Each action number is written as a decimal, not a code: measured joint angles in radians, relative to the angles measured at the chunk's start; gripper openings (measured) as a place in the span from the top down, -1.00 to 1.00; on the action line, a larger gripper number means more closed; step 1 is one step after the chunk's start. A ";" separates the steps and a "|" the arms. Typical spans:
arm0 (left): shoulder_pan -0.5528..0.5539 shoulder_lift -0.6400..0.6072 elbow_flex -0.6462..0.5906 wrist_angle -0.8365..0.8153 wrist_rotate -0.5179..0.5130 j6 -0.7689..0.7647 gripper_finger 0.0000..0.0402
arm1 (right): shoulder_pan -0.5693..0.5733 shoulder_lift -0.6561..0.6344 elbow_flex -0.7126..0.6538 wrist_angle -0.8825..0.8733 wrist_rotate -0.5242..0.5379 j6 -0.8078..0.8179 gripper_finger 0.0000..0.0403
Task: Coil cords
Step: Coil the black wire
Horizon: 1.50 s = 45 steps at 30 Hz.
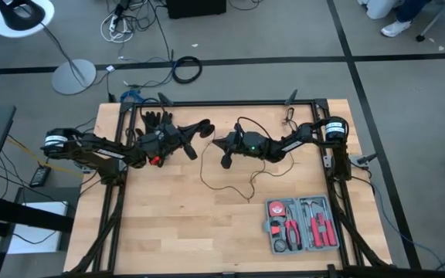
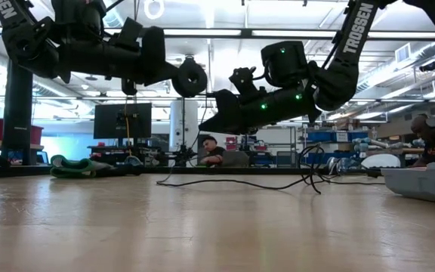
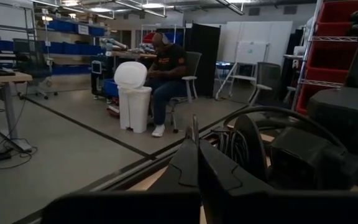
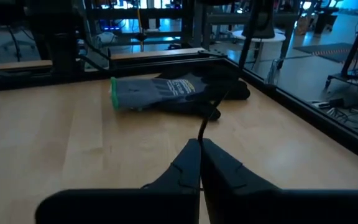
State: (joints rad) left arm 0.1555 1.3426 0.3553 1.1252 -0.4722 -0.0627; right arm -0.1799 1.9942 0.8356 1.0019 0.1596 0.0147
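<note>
Overhead, both dark arms reach inward over a pale wooden tabletop (image 1: 168, 232) framed in black rails. At the left, the left tool (image 1: 194, 133) has its fingers pressed together, and the round black disc (image 1: 206, 129) sits at their tip; in the low view that disc (image 2: 189, 78) hangs well above the wood, puck-shaped with a pale centre. Whether the fingers pinch the disc itself or the wire beside it is hard to make out. Behind that arm lies a dark knitted glove (image 1: 155, 118) with a green cuff, limp and flat; the right wrist view shows pale lettering on the glove (image 4: 173, 92), too small to read.

Toward the middle, the thin black wire (image 1: 234, 188) drops from the disc, wanders in loose loops across the wood and rises to the right tool (image 1: 225, 161). From the right wrist view that tool (image 4: 199, 146) is closed, its two smooth dark fingers meeting on the wire, which runs up from their tips. Green indicator lights glow on this arm, and white capitals reading TROSSEN run along its upper link in the low view.

At the right front lies a grey moulded tool case (image 1: 302, 225), open, holding red-handled pliers and similar tools; the low view cuts it off at the frame edge.
</note>
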 joint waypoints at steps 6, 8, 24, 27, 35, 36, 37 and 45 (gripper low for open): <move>0.000 0.000 0.000 -0.001 0.014 -0.027 1.00 | 0.001 0.000 0.004 -0.009 0.000 0.000 0.99; 0.000 0.000 0.000 -0.002 0.014 -0.027 1.00 | 0.006 0.000 0.032 -0.072 -0.008 0.014 0.99; 0.002 0.086 0.000 -0.080 -0.021 -0.045 1.00 | 0.048 0.000 0.257 -0.311 -0.112 -0.062 1.00; 0.002 0.086 0.000 -0.120 -0.028 -0.046 1.00 | 0.048 0.000 0.261 -0.327 -0.127 -0.062 1.00; 0.002 0.085 0.001 -0.214 -0.032 -0.046 1.00 | 0.047 -0.044 0.261 -0.376 -0.135 -0.062 1.00; 0.002 0.085 0.002 -0.223 -0.032 -0.046 1.00 | 0.044 -0.053 0.260 -0.395 -0.133 -0.062 1.00; 0.002 0.085 0.002 -0.232 -0.032 -0.046 1.00 | 0.041 -0.061 0.261 -0.413 -0.127 -0.062 1.00; 0.002 0.085 0.002 -0.280 -0.032 -0.043 1.00 | 0.008 -0.150 0.262 -0.595 -0.109 -0.062 1.00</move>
State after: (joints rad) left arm 0.1570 1.4281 0.3569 0.8456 -0.5044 -0.1057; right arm -0.1721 1.8446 1.0973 0.4073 0.0506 -0.0475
